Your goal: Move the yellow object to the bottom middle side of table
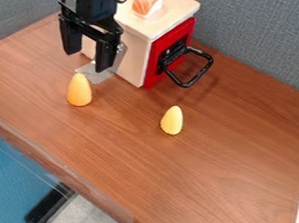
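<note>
The black arm comes in at the far left, its gripper hanging with fingers pointing down and spread apart, nothing between them, beside the wooden box with the red door. The yellow object stands mid-table, right of the orange-yellow piece and nearer.

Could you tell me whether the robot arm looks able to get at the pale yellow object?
Probably yes: the pale yellow object sits uncovered on the table, and the jaws hang apart. The black handle juts out behind it but seems to leave room from above.
</note>
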{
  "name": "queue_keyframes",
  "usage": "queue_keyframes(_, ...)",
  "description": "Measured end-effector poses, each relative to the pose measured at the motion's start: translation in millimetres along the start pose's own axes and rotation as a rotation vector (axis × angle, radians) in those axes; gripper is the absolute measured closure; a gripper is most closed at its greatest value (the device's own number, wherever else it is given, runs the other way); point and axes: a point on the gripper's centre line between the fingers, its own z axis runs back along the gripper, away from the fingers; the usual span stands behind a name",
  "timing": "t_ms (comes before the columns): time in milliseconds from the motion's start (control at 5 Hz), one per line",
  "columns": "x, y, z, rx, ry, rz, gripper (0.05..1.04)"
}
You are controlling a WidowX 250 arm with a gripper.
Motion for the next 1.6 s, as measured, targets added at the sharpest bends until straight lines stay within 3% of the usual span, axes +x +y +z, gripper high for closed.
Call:
queue_keyframes(200, -2, -1, -9, -0.012, 0.027, 0.003, 0.083)
queue_keyframes(800, 43, -98, -2, -0.039, -0.046, -0.225, 0.083)
queue_keyframes(1200, 59, -124, -31, -0.053, 0.014, -0.267, 0.083)
queue_keyframes(1600, 55, -143, -67, -0.03, 0.11, -0.316, 0.083)
